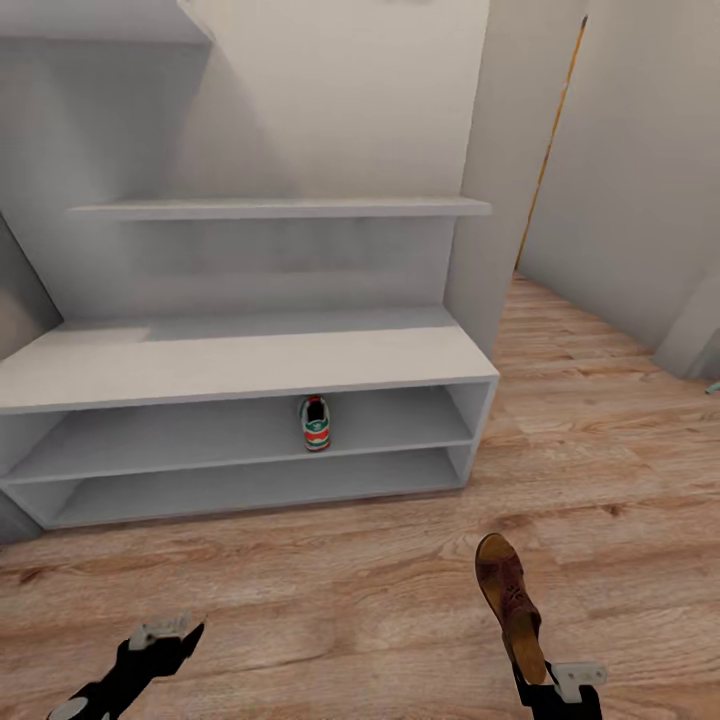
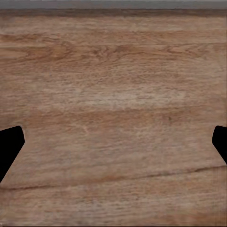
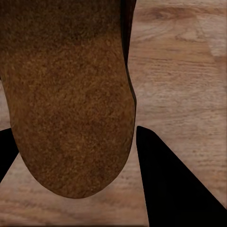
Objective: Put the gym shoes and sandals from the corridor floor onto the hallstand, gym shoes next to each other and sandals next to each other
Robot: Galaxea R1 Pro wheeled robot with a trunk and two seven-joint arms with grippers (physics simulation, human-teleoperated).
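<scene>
Sandal point(image 1: 510, 600) clamped in raised right tool point(image 1: 545, 682), toe forward.

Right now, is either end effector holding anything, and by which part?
The right end effector holds a brown sandal by one end, the rest pointing toward the hallstand. The left end effector is open and empty.

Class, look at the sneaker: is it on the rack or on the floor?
On the rack: the gym shoe stands on the hallstand's upper open shelf, under the bench top, off the floor.
</scene>
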